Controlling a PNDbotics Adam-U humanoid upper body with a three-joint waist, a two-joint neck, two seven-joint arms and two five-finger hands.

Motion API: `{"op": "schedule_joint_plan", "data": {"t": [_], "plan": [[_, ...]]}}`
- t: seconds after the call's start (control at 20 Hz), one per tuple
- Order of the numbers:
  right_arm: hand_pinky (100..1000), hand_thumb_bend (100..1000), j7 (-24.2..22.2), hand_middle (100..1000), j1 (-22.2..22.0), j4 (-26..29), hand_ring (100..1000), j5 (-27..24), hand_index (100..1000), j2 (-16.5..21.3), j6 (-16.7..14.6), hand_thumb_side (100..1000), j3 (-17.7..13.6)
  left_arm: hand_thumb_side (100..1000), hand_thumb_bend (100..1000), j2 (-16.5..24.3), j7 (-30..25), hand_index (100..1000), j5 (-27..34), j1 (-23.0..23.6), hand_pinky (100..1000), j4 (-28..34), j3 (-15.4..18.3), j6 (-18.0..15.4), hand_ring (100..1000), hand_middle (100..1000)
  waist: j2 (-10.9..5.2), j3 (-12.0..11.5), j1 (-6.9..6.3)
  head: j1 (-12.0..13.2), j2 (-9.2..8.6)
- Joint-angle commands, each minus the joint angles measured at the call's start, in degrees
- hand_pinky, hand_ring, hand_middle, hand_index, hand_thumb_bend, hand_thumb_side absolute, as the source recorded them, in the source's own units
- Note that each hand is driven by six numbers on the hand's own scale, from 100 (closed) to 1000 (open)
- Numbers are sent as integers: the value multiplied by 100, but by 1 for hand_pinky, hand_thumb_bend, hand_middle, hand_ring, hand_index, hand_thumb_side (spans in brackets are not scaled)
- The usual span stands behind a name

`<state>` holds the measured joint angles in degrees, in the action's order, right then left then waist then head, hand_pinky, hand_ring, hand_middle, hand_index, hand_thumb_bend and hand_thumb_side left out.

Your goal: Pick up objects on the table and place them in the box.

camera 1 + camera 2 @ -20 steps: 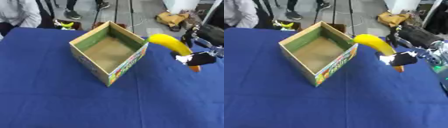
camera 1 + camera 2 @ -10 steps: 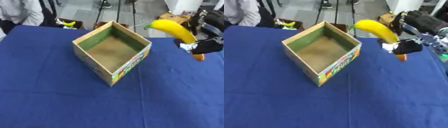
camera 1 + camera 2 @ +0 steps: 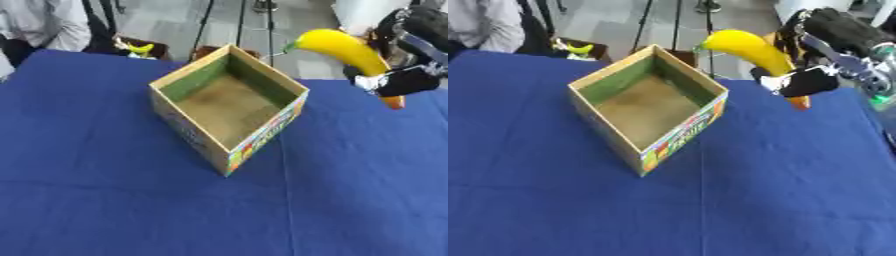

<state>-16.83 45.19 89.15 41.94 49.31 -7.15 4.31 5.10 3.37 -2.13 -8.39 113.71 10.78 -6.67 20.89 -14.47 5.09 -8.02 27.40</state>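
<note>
**Banana held aloft beside the open box**

Above the far right of the worktop, the black fingers [image 3: 802, 82] of the right hand [image 3: 820, 75] are curled round the lower end of a large yellow banana [image 3: 745, 47], which hangs in the air, tilted, its stem end pointing up and left toward the box. An orange tip shows just below the fingers. The banana is clear of the blue cloth-covered worktop [image 3: 105, 200] and sits just right of the box's far right corner, not over its opening.

The right eye view shows more of the black arm [image 3: 842, 30] and its silver joint behind the hand; in the left eye view the arm is cut by the frame edge. The left hand shows in neither view.

The open cardboard box [image 3: 229, 107], green on its inner walls and brown on its floor, stands cornerwise near the middle of the worktop. Its near right side carries a bright multicoloured printed label [image 3: 682, 135]; the lettering cannot be read.

Beyond the far edge lie a small yellow object [image 3: 140, 48] on the floor, dark stand legs [image 3: 241, 20] and a person's light sleeve [image 3: 44, 22]. Nothing lies between banana and box.
</note>
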Motion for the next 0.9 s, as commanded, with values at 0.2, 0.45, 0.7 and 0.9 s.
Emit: {"op": "schedule_joint_plan", "data": {"t": [0.2,0.45,0.7,0.9], "plan": [[631,100,91,316,382,-167,632,-116,463,202,84,502,-42,1000,100,121,-43,472,-37,-58,248,88,-15,-16,311,408,-52,-161,46,-169,-170],[629,100,161,310,551,-368,627,-120,459,173,121,494,-35,1000,100,128,-56,472,-39,-72,248,88,-21,-24,311,408,-38,-273,92,-285,-208],[630,100,239,302,700,-585,622,-115,455,138,152,495,-33,1000,100,136,-63,472,-34,-81,248,88,-25,-41,311,408,-26,-418,124,-523,-230],[630,100,273,299,827,-757,619,-87,453,109,158,496,-23,1000,100,135,-76,472,-30,-78,248,88,-33,-69,310,408,6,-582,141,-724,-275]]}}
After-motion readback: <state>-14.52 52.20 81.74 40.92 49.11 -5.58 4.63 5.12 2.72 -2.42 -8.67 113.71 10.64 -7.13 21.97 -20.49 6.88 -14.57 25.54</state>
